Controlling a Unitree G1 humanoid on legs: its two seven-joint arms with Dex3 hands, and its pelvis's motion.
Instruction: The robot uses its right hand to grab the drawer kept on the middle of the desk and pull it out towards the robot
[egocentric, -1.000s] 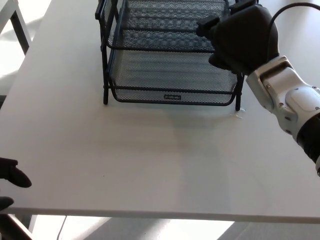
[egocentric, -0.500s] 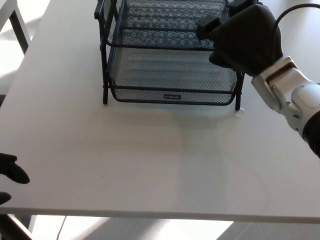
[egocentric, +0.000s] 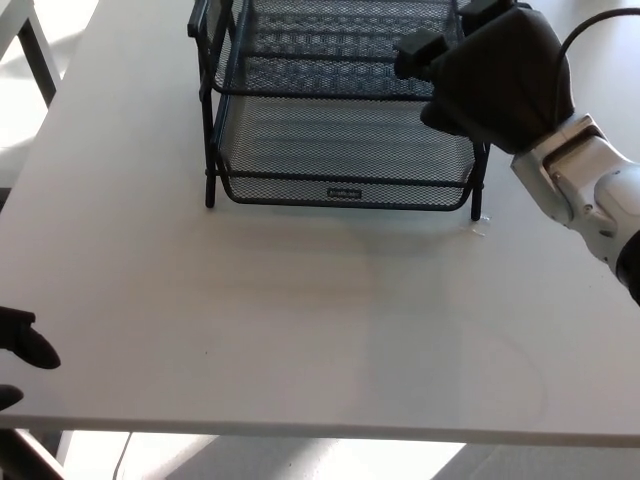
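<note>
Since a second ago, the right hand (egocentric: 497, 75) has drifted slightly up and to the right at the drawer rack's right side, and its white forearm (egocentric: 585, 190) has slid a little further toward the picture's right edge; the rack itself has not shifted. That black hand now sits over the right front corner of the black mesh drawer rack (egocentric: 340, 100), covering the right post and the right ends of the upper trays. One short finger (egocentric: 420, 50) points left, lying over the front rail of a middle tray. Whether the hand actually grips any rail cannot be told, since its bulk hides the contact.

The rack stands upright on the white desk (egocentric: 300, 310), at the far middle of it, with the desk's open surface stretching from the rack's front toward the robot. The lowest drawer (egocentric: 345, 160) is the tray nearest the robot, its front rim carrying a small label (egocentric: 344, 194). Just off the rack's right front foot lies a small pale scrap (egocentric: 479, 228) on the desk.

Well apart from the rack, at the desk's near left edge, only the dark fingertips of the left hand (egocentric: 25, 350) show; its state cannot be told.
</note>
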